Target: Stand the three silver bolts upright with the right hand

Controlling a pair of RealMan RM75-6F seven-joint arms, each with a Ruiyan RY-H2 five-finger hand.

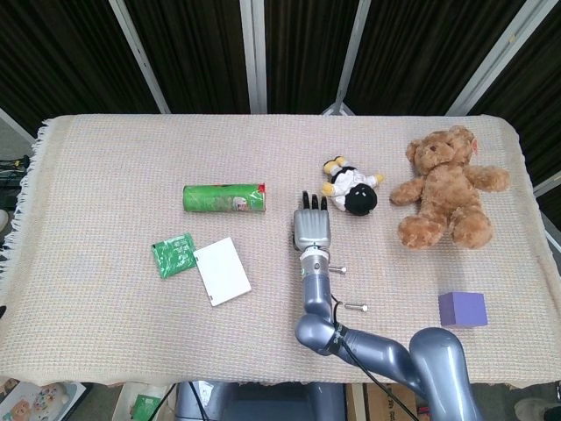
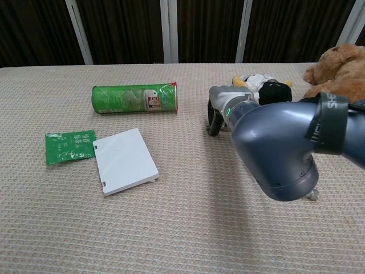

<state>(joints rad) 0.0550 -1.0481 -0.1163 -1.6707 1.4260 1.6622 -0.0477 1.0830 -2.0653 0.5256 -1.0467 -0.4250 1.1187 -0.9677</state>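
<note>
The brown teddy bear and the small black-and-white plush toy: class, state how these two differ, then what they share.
The brown teddy bear is much larger than the small plush toy. The bear is one brown colour; the plush is black, white and yellow. The bear lies near the table's right edge; the plush lies nearer the middle. Both are soft toys lying on the woven cloth.
</note>
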